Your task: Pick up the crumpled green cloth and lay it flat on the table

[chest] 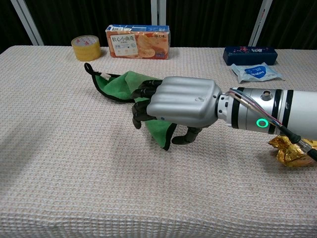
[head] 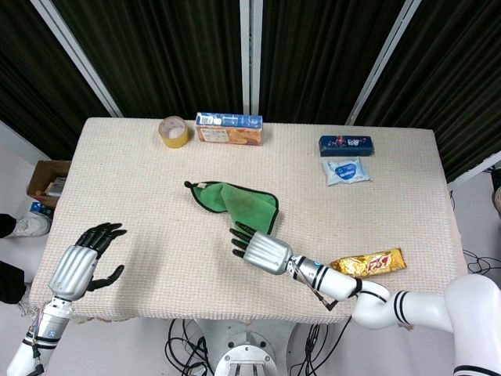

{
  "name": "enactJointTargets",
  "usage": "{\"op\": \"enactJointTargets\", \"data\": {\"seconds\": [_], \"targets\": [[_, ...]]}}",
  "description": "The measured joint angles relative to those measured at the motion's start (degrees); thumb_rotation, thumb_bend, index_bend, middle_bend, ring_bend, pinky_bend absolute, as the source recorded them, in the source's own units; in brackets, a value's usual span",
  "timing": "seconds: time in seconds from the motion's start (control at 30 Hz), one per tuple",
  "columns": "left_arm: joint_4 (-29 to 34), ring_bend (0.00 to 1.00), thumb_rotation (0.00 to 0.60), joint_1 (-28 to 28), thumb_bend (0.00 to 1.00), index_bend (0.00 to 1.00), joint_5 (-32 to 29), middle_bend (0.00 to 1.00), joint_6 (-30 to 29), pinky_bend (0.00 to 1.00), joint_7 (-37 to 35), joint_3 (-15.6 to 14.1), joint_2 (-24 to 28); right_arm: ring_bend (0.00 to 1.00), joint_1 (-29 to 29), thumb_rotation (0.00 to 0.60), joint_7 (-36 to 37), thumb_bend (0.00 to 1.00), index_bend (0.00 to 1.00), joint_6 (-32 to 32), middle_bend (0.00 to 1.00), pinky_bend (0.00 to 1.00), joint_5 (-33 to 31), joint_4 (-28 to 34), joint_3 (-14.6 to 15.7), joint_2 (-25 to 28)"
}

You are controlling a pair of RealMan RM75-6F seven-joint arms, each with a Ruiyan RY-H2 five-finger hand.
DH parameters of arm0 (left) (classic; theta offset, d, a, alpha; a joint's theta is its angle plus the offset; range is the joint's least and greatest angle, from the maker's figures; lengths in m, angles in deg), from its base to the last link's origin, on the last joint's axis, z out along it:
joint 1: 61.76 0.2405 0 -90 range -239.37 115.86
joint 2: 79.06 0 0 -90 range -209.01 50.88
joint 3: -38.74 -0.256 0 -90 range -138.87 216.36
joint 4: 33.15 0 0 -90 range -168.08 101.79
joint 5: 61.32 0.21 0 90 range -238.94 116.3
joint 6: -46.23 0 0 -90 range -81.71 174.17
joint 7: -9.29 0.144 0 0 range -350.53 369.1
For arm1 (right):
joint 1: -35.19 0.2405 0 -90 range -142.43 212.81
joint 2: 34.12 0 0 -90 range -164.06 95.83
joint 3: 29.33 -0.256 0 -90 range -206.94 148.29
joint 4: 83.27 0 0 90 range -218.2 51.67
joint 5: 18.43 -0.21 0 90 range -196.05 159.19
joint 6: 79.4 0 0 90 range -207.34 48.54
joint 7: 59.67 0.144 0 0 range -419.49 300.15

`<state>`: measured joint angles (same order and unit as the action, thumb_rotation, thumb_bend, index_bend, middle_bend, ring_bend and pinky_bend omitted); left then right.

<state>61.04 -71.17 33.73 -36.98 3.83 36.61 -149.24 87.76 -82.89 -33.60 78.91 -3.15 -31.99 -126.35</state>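
Note:
The green cloth [head: 239, 200] with a dark hem lies folded and bunched mid-table, a loop at its far-left corner. My right hand [head: 262, 251] hovers low over the cloth's near tip and hides it in the head view. In the chest view that right hand [chest: 181, 104] has its fingers [chest: 144, 101] bent down onto the green cloth [chest: 116, 84], with the thumb beside the hem; nothing is lifted. My left hand [head: 78, 265] is at the front-left table edge with fingers spread and nothing in it, far from the cloth.
At the back stand a tape roll [head: 174, 131] and a cracker box [head: 228, 128]. A blue box [head: 345, 145] and a wipes pack [head: 347, 170] lie back right. A gold snack packet [head: 368, 263] lies beside my right forearm.

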Motion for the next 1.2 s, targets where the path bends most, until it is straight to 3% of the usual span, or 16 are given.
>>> {"op": "enactJointTargets", "data": {"seconds": [0.13, 0.3, 0.37, 0.47, 0.53, 0.67, 0.9, 1.03, 1.2], "targets": [[-0.21, 0.11, 0.6, 0.2, 0.29, 0.18, -0.21, 0.13, -0.18, 0.17, -0.78, -0.12, -0.05, 0.0, 1.66, 0.6, -2.65, 0.19, 0.29, -0.84, 0.18, 0.0, 1.27, -2.4, 0.41, -1.84], [-0.72, 0.11, 0.6, 0.58, 0.29, 0.18, -0.57, 0.13, -0.68, 0.17, -1.99, -0.18, 0.03, 0.0, 3.29, 0.6, -3.0, 0.2, 0.39, -1.78, 0.2, 0.0, 2.24, -4.79, 1.1, -3.41], [-1.02, 0.11, 0.6, 0.72, 0.29, 0.19, -0.59, 0.13, -0.93, 0.17, -2.58, -0.21, -0.04, 0.0, 3.73, 0.6, -2.54, 0.23, 0.48, -1.84, 0.22, 0.0, 2.75, -5.77, 1.49, -3.92], [-1.58, 0.11, 0.6, 0.88, 0.28, 0.18, -0.62, 0.13, -1.2, 0.17, -3.56, -0.24, -0.24, 0.02, 4.13, 0.6, -0.76, 0.34, 0.74, -0.54, 0.31, 0.0, 3.97, -7.14, 2.01, -4.74], [-1.95, 0.11, 0.6, 0.93, 0.27, 0.19, -0.7, 0.13, -1.26, 0.17, -4.21, -0.23, -0.33, 0.04, 4.25, 0.6, 0.1, 0.4, 0.83, 1.13, 0.35, 0.0, 4.8, -8.19, 2.11, -5.19], [-2.67, 0.11, 0.6, 0.91, 0.26, 0.19, -1.11, 0.13, -1.32, 0.17, -6.15, 0.0, -0.41, 0.08, 4.31, 0.6, 2.95, 0.46, 0.91, 6.41, 0.38, 0.0, 5.74, -9.75, 1.13, -5.97], [-3.32, 0.12, 0.6, -0.42, 0.26, 0.19, -1.64, 0.13, -0.31, 0.18, -11.43, 1.09, -0.89, 0.08, 4.63, 0.6, 8.01, 0.48, 0.92, 11.16, 0.39, 0.0, 0.08, -9.16, -7.43, -7.26], [-3.14, 0.13, 0.6, -2.77, 0.25, 0.23, -2.52, 0.13, 2.34, 0.18, -14.54, 2.54, -1.76, 0.08, 5.53, 0.6, 7.89, 0.48, 0.92, 11.87, 0.39, 0.0, -7.83, -8.15, -14.88, -9.06], [-1.76, 0.16, 0.6, -6.43, 0.23, 0.26, -4.73, 0.15, 7.3, 0.19, -17.15, 4.73, -3.47, 0.08, 7.1, 0.6, 5.87, 0.48, 0.92, 12.52, 0.39, 0.0, -16.68, -7.32, -22.12, -11.73]]}}
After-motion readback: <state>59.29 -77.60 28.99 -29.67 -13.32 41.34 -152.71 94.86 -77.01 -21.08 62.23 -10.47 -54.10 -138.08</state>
